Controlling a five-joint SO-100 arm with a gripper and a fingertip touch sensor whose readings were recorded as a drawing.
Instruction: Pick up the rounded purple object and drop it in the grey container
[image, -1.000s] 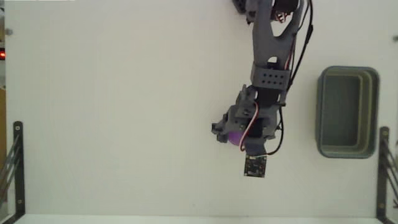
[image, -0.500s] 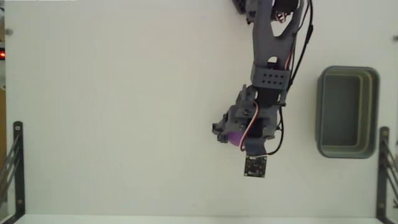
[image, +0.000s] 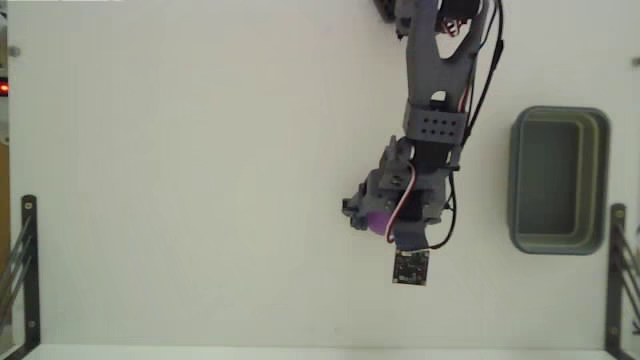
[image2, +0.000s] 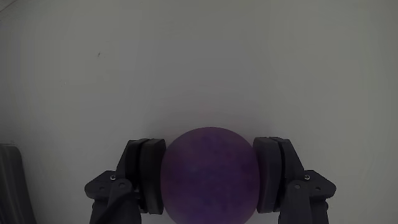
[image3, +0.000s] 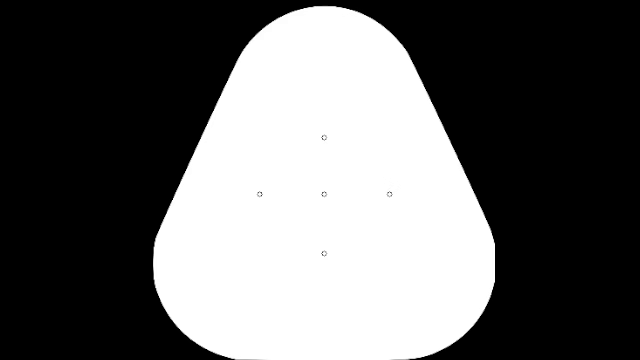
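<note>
The rounded purple object (image2: 210, 175) is a matte violet ball with a faintly mottled, slightly fuzzy surface, and in the wrist view it fills the gap between the two dark plastic fingers (image2: 149, 176), whose flat pads stand at its left and right sides, not yet gripping it. The gripper (image2: 210, 177) is thus not yet closed onto the ball, but still wide open around it. Behind it that view shows only a plain pale surface, so whether the ball rests on the table or is lifted off it cannot be told. In the fixed view, looking down, just a small purple patch of the ball (image: 379, 221) shows beneath the grey arm's wrist, with the gripper (image: 381, 222) mostly hidden under it. That view also shows the white table (image: 180, 180) and the grey container (image: 558, 180), a grey-green rectangular bin with rounded corners and a stepped rim, well apart to the right.
</note>
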